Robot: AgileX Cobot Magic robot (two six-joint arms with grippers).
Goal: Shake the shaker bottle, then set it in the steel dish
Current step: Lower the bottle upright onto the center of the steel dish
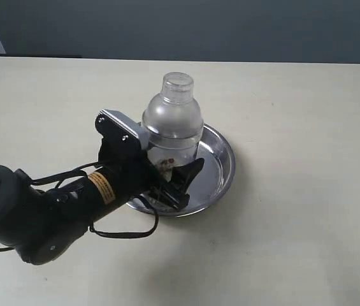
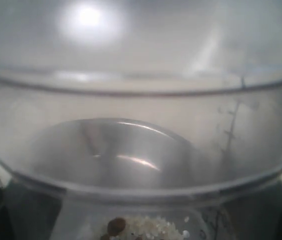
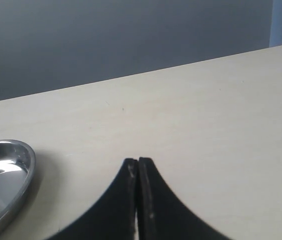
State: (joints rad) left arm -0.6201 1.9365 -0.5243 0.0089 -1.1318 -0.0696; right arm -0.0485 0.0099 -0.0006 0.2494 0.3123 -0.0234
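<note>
shaker bottle (image 1: 173, 118) upright in steel dish (image 1: 226, 167), centre frame; left gripper (image 1: 174, 168) straddles its base, can't tell if clamped.

The shaker (image 1: 172, 118) is clear with a frosted grey dome and brown-and-white grains (image 2: 131, 227), the dish (image 1: 223, 167) shiny silver, the arm (image 1: 33, 217) black with a yellow label (image 1: 103, 187), the table (image 1: 294, 223) cream.

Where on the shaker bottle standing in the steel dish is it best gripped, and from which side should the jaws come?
Grip the clear, straighter lower body of the shaker bottle, below the frosted dome, coming in level from the side above the rim of the steel dish. The dome and cap taper, so jaws would probably slip there.
</note>
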